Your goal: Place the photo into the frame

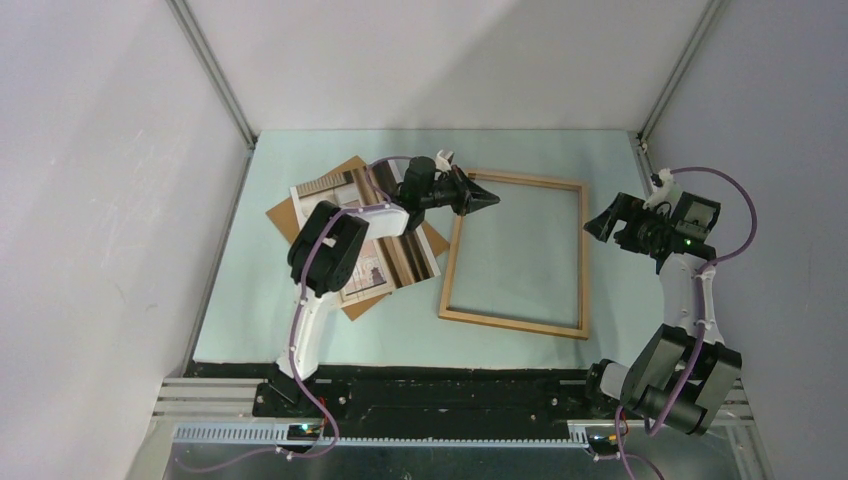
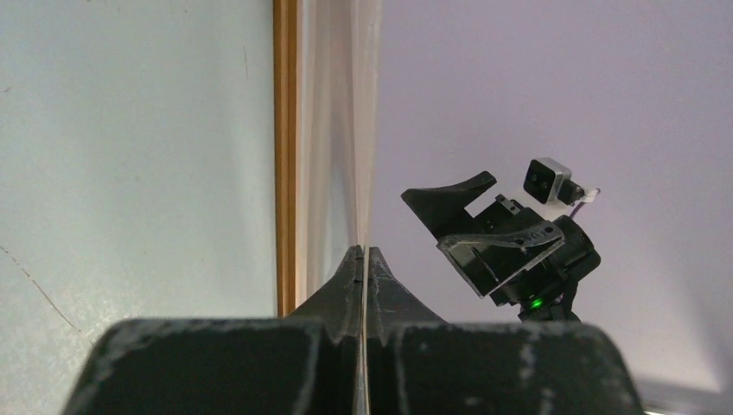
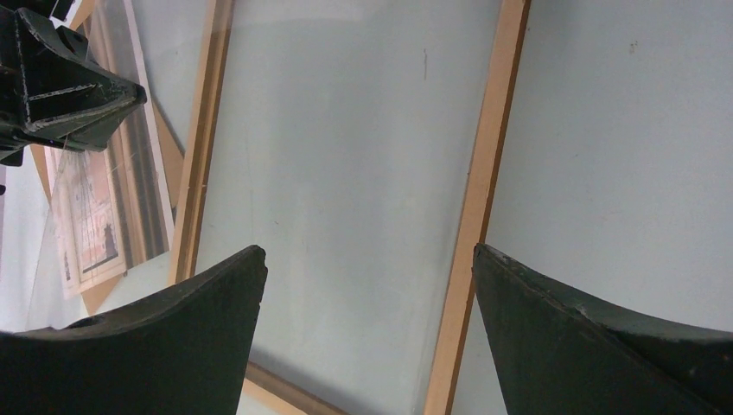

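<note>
The photo (image 1: pixel 400 262) rests tilted over a brown backing board (image 1: pixel 290 215) left of the frame (image 1: pixel 515 181). My left gripper (image 1: pixel 490 200) is shut on a clear sheet near the frame's top left corner. From the left wrist, the clear sheet (image 2: pixel 333 130) runs edge-on between the closed jaws of that gripper (image 2: pixel 365 252), next to a frame rail (image 2: pixel 285 130). My right gripper (image 1: pixel 597 225) hovers open just right of the frame. Its wrist view shows the gripper (image 3: pixel 369 251) above and beside the frame's right rail (image 3: pixel 484 173), holding nothing.
The light-wood frame lies flat on the pale green mat (image 1: pixel 520 250) with only mat showing inside it. White enclosure walls and metal posts (image 1: pixel 215 75) close in the left, back and right. The arm bases sit on the black rail (image 1: pixel 450 400) at the near edge.
</note>
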You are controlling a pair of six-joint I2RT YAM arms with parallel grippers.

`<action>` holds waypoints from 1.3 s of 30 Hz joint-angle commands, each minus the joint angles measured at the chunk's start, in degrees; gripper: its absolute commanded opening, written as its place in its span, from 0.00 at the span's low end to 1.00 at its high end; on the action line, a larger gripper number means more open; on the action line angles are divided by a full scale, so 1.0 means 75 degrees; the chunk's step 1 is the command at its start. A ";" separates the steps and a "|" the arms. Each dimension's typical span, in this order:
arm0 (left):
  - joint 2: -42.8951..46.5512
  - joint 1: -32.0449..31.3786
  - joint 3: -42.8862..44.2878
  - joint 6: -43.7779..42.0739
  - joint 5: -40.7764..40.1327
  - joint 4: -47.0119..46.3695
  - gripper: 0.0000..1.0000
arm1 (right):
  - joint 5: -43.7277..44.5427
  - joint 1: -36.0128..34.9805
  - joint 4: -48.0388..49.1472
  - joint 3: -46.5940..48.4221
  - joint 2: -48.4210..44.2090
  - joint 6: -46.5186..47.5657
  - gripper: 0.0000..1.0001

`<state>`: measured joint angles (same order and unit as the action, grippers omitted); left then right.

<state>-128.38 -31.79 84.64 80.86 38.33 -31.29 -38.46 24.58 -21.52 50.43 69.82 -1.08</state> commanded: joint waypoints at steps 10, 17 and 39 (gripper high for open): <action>-0.0110 -0.0095 -0.0110 -0.0145 -0.0112 -0.0609 0.00 | 0.0093 0.0074 0.0134 -0.0006 0.0258 0.0024 0.91; -0.0174 -0.0096 -0.0203 -0.0339 -0.0173 -0.0612 0.00 | 0.0467 0.0058 0.0176 -0.0022 0.0763 -0.0014 0.89; -0.0051 -0.0098 -0.0844 -0.1045 -0.0495 -0.0450 0.00 | 0.1205 -0.0400 -0.0185 0.0574 0.2844 -0.0048 0.76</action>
<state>-129.78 -32.10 78.98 76.14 35.70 -32.99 -30.22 22.11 -22.57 51.94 89.76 -1.52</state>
